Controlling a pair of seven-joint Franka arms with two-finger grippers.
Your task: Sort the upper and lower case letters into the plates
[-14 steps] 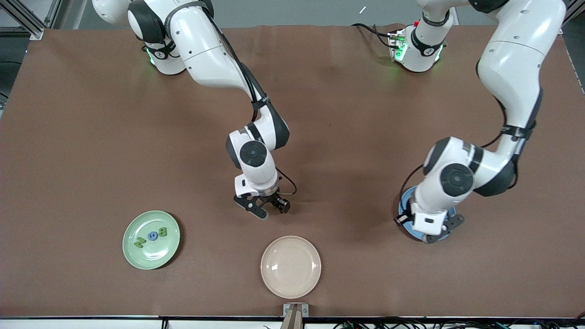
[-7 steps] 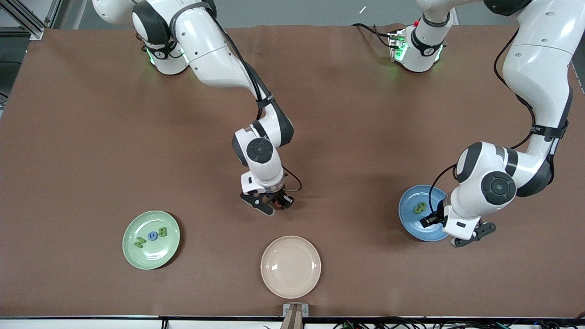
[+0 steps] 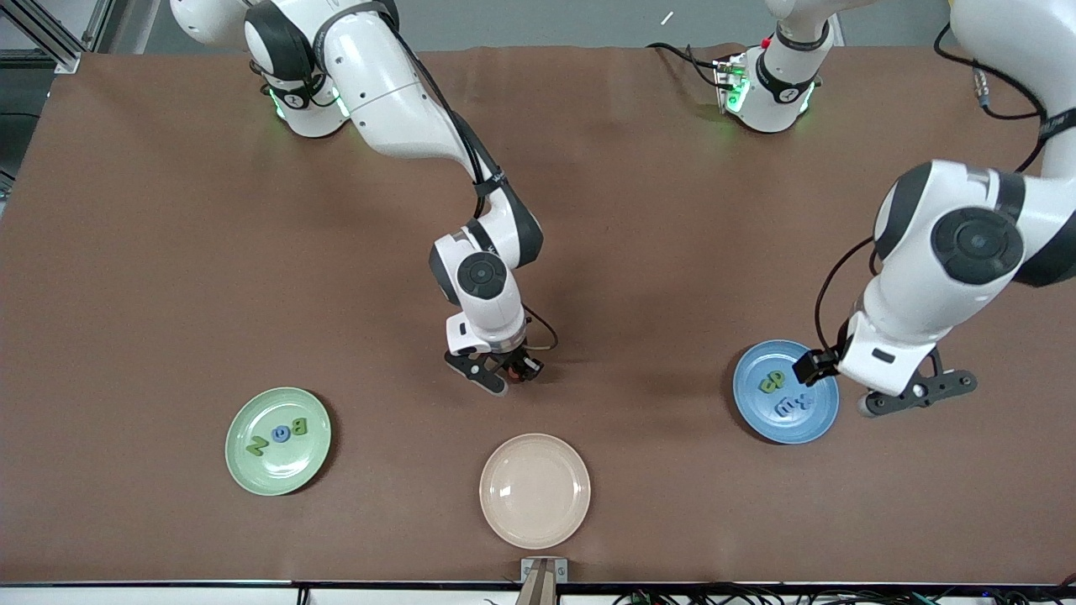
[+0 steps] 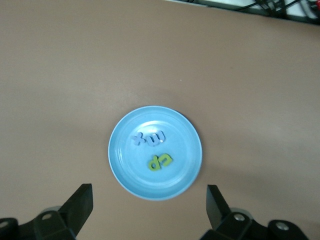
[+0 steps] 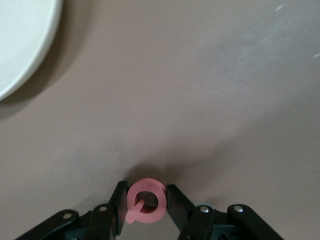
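The pale green plate (image 3: 286,475) lies toward the right arm's end and holds a green N, a blue letter and a green B. The blue plate (image 3: 811,424) lies toward the left arm's end and holds green letters (image 4: 160,161) and lilac-blue letters (image 4: 150,138). My left gripper (image 3: 834,389) is open and empty, raised over that plate's edge. In the left wrist view the left gripper (image 4: 149,200) has the blue plate (image 4: 125,170) lying between its fingers, well below. My right gripper (image 3: 504,378) is low at the table's middle. In the right wrist view the right gripper (image 5: 146,195) is shut on a pink ring-shaped letter Q (image 5: 159,200).
A cream-beige plate (image 3: 535,491) with nothing in it lies near the front edge, nearer to the camera than the right gripper. Its rim shows in the right wrist view (image 5: 20,40). Brown mat covers the table.
My left arm has risen and swung off the blue plate toward its own end, uncovering the letters in it. My right gripper has shifted slightly toward the left arm's end.
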